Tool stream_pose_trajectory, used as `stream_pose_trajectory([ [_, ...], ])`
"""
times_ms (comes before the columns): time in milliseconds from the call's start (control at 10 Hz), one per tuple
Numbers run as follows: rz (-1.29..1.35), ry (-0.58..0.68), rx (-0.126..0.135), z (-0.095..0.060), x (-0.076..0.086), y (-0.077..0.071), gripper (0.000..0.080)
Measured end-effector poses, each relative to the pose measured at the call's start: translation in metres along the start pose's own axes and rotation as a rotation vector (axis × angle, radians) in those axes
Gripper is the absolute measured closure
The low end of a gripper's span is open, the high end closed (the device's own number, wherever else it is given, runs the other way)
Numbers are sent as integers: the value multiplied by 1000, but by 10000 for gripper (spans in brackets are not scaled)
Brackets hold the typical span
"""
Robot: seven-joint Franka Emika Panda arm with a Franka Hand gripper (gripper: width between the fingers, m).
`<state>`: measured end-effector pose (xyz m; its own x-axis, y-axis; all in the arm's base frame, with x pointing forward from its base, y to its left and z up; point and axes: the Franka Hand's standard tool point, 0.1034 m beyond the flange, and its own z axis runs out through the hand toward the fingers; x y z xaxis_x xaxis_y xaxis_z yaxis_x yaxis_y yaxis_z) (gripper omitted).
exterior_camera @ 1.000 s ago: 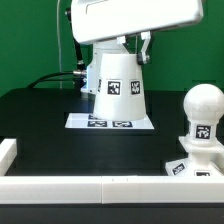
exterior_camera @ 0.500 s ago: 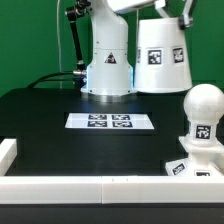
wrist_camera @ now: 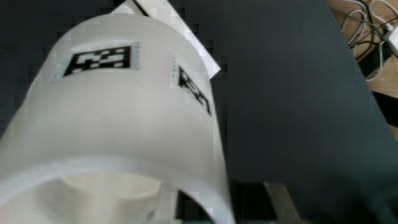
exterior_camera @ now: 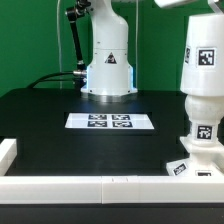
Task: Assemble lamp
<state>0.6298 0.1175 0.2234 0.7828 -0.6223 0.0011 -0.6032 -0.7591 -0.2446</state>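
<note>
End effector itself barely shows: only an arm edge at the exterior view's top right corner, and fingers at the wrist view's bottom edge, either side of the shade's wall; shade (exterior_camera: 203, 62) hangs off the worktop (exterior_camera: 60, 135) so is presumably gripped. Shade fills the left half of the wrist view (wrist_camera: 134, 130), tags facing out. In exterior view it sits at far right, directly over the bulb (exterior_camera: 203, 112), lower rim at or around the bulb's ball head; can't tell if touching. Bulb stands upright on base (exterior_camera: 195, 166), near right, just behind the white front rail (exterior_camera: 90, 186).

Risks, as judgement: if shade is off-axis or tilted, rim could catch the ball head & jam, or push bulb sideways & shift the base. Letting go before it seats could leave shade cocked or let it topple off toward the rail

Count: 1 shade, 1 bulb, 1 base, 1 marker board (exterior_camera: 110, 121) flat mid-worktop, 1 robot pedestal (exterior_camera: 108, 55) far behind it
</note>
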Motion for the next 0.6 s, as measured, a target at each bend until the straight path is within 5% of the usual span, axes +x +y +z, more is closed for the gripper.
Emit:
stream_pose_trajectory([
  [600, -31, 9, -40, 52, -14, 22, 755],
])
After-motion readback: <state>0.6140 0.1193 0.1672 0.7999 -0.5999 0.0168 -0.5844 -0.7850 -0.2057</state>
